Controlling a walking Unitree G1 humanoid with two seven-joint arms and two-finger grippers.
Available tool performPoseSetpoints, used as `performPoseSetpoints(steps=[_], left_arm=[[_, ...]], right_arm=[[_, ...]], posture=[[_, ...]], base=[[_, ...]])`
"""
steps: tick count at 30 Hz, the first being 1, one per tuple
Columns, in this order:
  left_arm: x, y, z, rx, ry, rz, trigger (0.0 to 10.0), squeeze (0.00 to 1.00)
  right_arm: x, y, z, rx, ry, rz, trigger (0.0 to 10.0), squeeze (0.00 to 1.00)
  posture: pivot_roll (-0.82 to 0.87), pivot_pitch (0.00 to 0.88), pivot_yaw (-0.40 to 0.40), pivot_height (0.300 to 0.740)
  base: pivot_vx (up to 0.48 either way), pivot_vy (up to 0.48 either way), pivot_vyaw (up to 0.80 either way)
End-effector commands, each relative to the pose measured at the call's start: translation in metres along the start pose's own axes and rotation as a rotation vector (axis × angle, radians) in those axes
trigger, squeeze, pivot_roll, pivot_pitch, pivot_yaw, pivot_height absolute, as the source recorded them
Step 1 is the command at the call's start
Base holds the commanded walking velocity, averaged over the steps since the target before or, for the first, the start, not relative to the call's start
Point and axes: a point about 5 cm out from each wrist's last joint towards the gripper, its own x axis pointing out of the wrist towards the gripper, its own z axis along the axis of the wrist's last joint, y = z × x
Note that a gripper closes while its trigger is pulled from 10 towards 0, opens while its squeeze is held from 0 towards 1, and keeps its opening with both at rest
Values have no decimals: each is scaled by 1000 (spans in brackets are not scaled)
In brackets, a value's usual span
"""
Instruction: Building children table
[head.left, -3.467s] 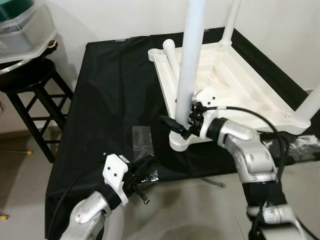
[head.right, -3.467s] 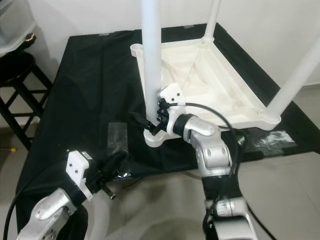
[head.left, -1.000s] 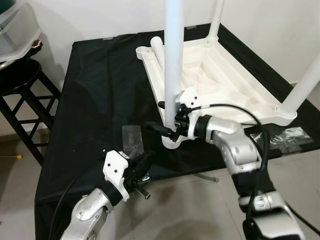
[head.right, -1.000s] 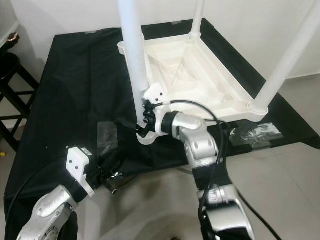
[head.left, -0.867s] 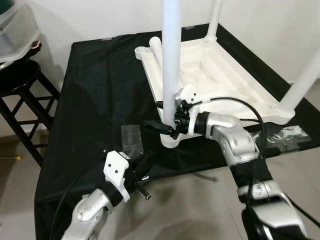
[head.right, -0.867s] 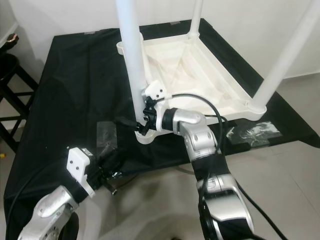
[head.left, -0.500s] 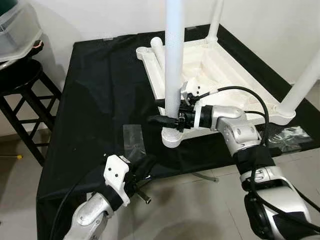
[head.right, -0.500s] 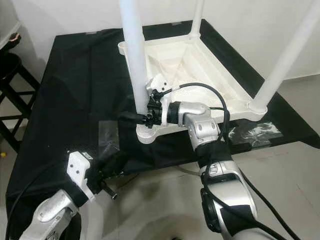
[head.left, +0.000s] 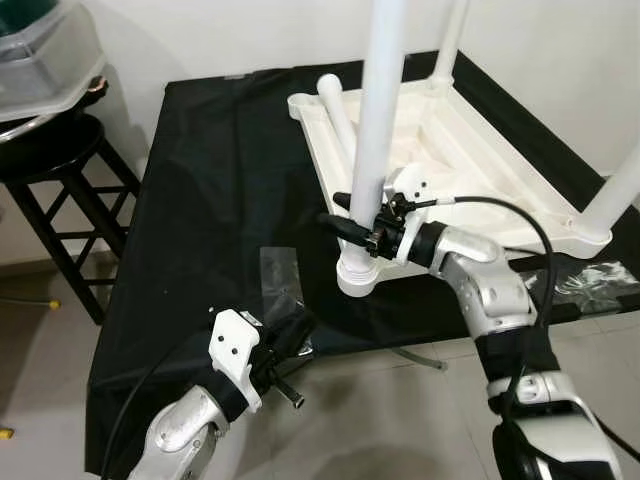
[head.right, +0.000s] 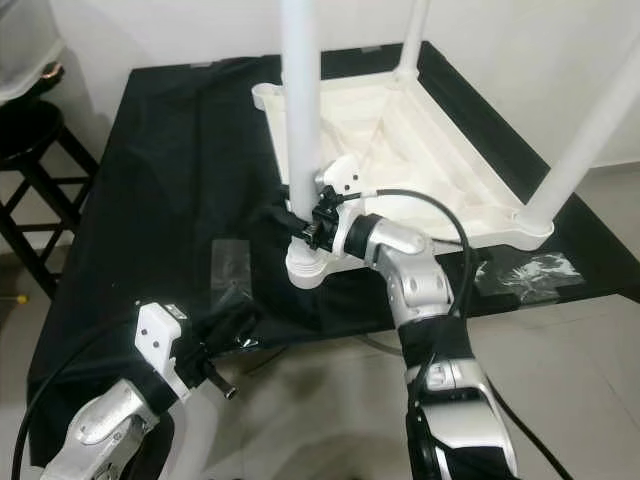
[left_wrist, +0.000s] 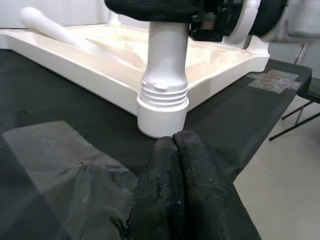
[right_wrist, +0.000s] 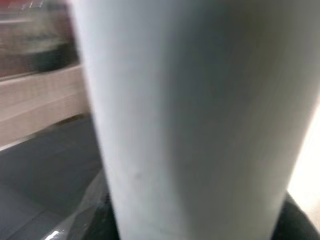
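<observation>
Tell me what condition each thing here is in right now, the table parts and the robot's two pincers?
Table top: upside down on the black cloth.
Near leg: upright in its corner socket, threads still showing at the base.
Loose leg: lying flat inside the table top.
Right pincer: shut on the near leg, just above the socket.
Left pincer: shut, holding nothing, at the cloth's edge.
Clear tape: stuck flat on the cloth.
</observation>
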Motion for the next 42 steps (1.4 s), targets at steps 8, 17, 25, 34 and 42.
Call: performPoseSetpoints(steps=[8, 17, 25, 34, 42], left_arm=[[0, 6, -2, 11, 17, -1, 10000, 0], [1, 7, -2, 13, 13, 6, 10000, 0], [2, 6, -1, 13, 9, 12, 10000, 0], [3, 4, -2, 11, 3, 13, 10000, 0], [2, 1, -2, 16, 4, 17, 10000, 0]], right_arm=[[-30, 28, -52, 28, 166, -482, 0, 0], [-28, 30, -45, 33, 183, -528, 784, 0], [-8, 43, -15, 70, 48, -210, 10000, 1000], [-3, 26, 16, -106, 56, 433, 10000, 0], [7, 22, 18, -100, 94, 644, 10000, 0]], posture=[[-40, 200, 36, 740], [-43, 198, 27, 740], [-42, 196, 29, 740], [-30, 196, 14, 740], [-8, 198, 4, 740]], base=[[0, 0, 0], [0, 0, 0], [0, 0, 0], [0, 0, 0], [0, 0, 0]])
